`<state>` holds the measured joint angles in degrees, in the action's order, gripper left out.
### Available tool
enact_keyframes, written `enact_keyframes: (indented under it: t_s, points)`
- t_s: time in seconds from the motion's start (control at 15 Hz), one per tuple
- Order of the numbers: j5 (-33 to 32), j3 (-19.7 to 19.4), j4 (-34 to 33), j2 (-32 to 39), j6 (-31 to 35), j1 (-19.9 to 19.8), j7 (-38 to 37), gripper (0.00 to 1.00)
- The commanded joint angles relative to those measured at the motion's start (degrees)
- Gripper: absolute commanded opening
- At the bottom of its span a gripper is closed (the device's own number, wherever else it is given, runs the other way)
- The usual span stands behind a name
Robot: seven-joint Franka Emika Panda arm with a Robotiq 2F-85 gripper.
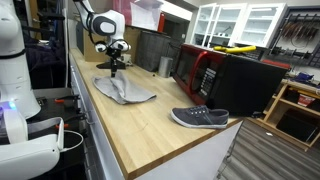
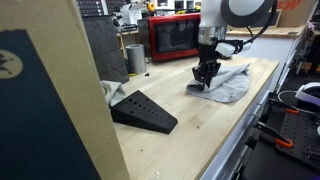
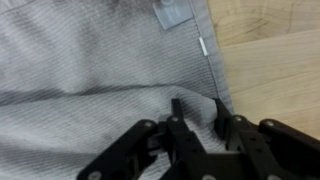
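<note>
- The grey cloth (image 1: 127,92) lies rumpled on the wooden counter (image 1: 150,135), well apart from the shoe (image 1: 200,118).
- The claw (image 3: 197,108) is closing around a raised fold near the cloth's hem.
- That fold could probably slip free on lifting, because little fabric sits between the fingers.

I work here in what seems a lab or workshop with a kitchen corner. I see a long light wooden worktop (image 1: 150,125), a red microwave oven (image 2: 172,38), white cupboards with glass doors (image 1: 240,22) and a dark wall board with hanging tools (image 1: 300,35).
</note>
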<state>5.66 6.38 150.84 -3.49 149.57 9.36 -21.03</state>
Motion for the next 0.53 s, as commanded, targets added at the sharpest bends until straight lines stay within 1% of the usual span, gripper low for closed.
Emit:
enact_keyframes:
  t_s: [0.0, 0.07, 0.2, 0.33, 0.47]
  points:
    - [-2.9, 1.07, -1.88, 0.33, -3.19, -1.05, -3.18, 0.04]
    - [-2.79, 1.1, -2.18, 0.13, -4.31, -0.91, -2.64, 0.0]
    - [-1.91, 1.17, -3.16, -0.38, -7.66, -0.61, -0.43, 0.0]
    - [-0.36, 1.17, -4.97, -0.93, -13.22, -0.29, 3.84, 0.01]
    - [1.86, 0.87, -7.39, -1.46, -19.99, -0.1, 10.23, 0.01]
